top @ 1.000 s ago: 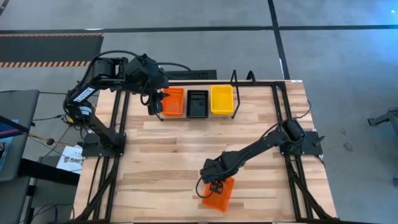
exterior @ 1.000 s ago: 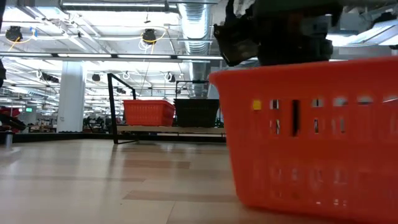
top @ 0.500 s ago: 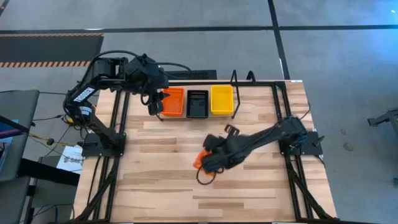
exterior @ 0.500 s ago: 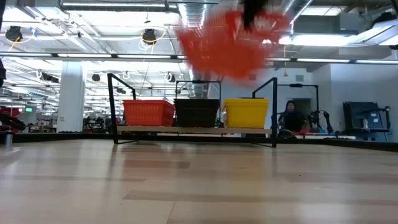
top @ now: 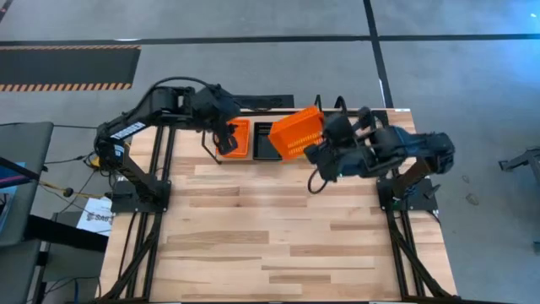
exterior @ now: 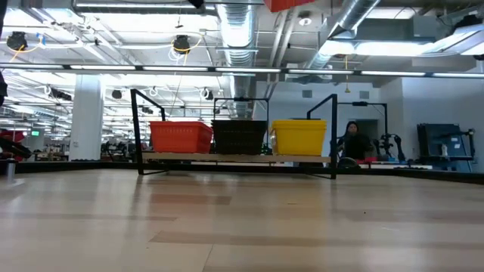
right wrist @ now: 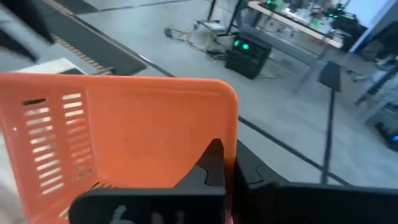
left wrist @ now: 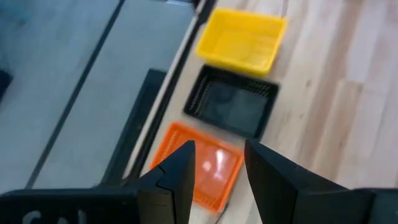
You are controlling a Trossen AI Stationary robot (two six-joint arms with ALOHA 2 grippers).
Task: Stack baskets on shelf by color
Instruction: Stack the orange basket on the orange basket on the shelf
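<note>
The right gripper (right wrist: 219, 163) had its jaws clamped tight on the rim of a red-orange basket (top: 297, 132), a shallow rectangular plastic tray with slotted, perforated walls and rounded corners. In the high view that basket hung in the upper middle of the frame, above the shelf (exterior: 234, 157), tilted, its long axis running from lower left to upper right and its underside turned toward the camera.

The left gripper (left wrist: 216, 163) hovered over the shelf's left end with its jaws partly apart and nothing between them.

On the shelf, a low rack of thin black tubing at the far edge of the pale wooden desk (top: 278, 228), sat three baskets in a row, side by side: a red-orange one (exterior: 181, 137) at the left, a black one (exterior: 240, 136) in the middle, a yellow one (exterior: 300, 136) at the right, all upright with their mesh walls level.
</note>
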